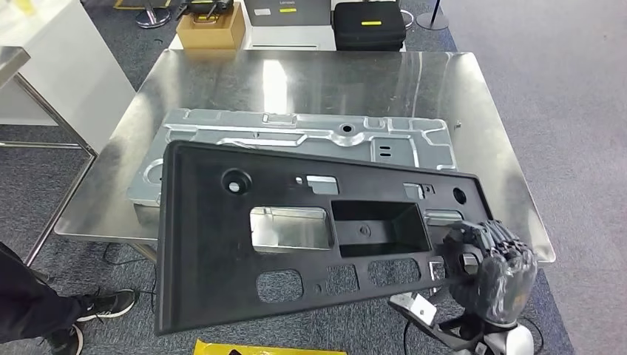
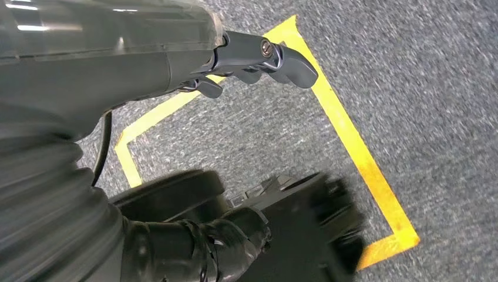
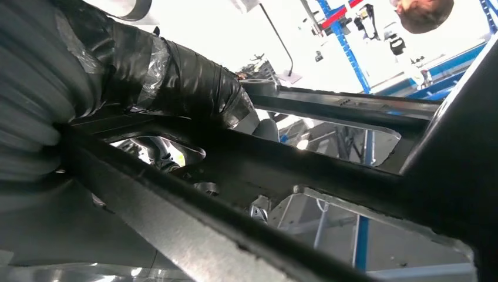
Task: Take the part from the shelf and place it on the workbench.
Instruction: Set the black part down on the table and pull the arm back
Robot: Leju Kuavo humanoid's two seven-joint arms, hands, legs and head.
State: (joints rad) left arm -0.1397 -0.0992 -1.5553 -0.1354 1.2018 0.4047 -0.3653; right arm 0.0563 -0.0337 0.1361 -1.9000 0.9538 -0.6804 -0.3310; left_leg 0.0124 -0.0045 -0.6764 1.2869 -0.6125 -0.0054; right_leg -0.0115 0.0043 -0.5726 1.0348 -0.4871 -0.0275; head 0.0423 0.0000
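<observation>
**Now Placing: Panel Onto the Workbench**

Currently the robot's right hand [image 1: 494, 270] grips the large, flat black plastic panel with cut-out windows [image 1: 296, 244] at its near right corner, fingers wrapped over the edge. The panel is tilted above the near edge of the polished stainless-steel workbench [image 1: 480, 118]; its far edge overlaps the long pressed silver sheet-metal part [image 1: 296, 133] lying flat on the bench, while its near left corner overhangs the grey carpeted floor [image 1: 562, 66]. Whether the panel touches the metal part cannot be told.

Procedure, as judged from here:
- Carry the panel further over the bench so that its weight sits on the surface, not beyond the edge.
- Level it before lowering; a one-corner hold lets the far end droop and swing.
- Release only once it rests flat.

The left hand [image 2: 258, 59] hangs beside the body above the yellow floor tape [image 2: 352, 147], fingers loosely apart and holding nothing.

Count:
- black panels: one
- silver metal parts on the bench: one
- workbenches: one
- hands engaged on the panel: one
- bystanders: one person's shoes [image 1: 96, 314] at the left
</observation>
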